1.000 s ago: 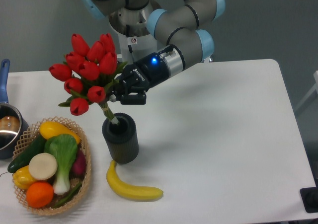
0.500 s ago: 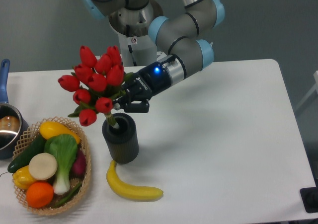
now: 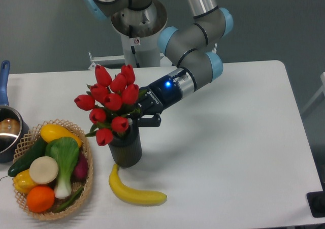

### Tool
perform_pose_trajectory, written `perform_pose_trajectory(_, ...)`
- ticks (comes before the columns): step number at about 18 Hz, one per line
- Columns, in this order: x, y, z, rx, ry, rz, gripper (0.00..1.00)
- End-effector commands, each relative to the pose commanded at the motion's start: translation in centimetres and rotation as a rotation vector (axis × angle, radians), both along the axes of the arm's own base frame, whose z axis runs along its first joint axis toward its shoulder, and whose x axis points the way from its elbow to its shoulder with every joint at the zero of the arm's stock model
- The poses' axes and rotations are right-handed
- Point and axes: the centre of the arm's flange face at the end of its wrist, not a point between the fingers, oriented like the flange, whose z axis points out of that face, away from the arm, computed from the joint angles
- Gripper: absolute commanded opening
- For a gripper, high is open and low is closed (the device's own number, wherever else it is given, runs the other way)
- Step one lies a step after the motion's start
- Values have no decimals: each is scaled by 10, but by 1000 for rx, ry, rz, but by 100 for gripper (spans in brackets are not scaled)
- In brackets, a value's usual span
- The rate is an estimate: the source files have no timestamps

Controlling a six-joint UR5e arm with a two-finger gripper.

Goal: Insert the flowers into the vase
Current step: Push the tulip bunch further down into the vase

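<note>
While jaws grip, flowers point(image 3: 111, 104) overhang vase point(image 3: 125, 148)

**A robotics lab set up as a test bench**

A grey-and-blue jointed robot arm point(image 3: 195, 61) stands on a metal pedestal behind a plain white rectangular worktop point(image 3: 228, 137), against a bare grey-blue wall. Props lie staged on the worktop: a woven wicker basket point(image 3: 87, 175) of imitation-looking vegetables, a yellow banana point(image 3: 134, 191), a blue-handled steel saucepan point(image 3: 6, 130).
</note>
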Motion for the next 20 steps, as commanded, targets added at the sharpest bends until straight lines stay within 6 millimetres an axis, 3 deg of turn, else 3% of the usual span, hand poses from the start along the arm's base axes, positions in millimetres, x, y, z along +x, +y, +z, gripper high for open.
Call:
perform_pose_trajectory(6,6,-8,-25,11,20,18,21)
perform_pose_trajectory(20,11,-8,-43,-3,10,14,23)
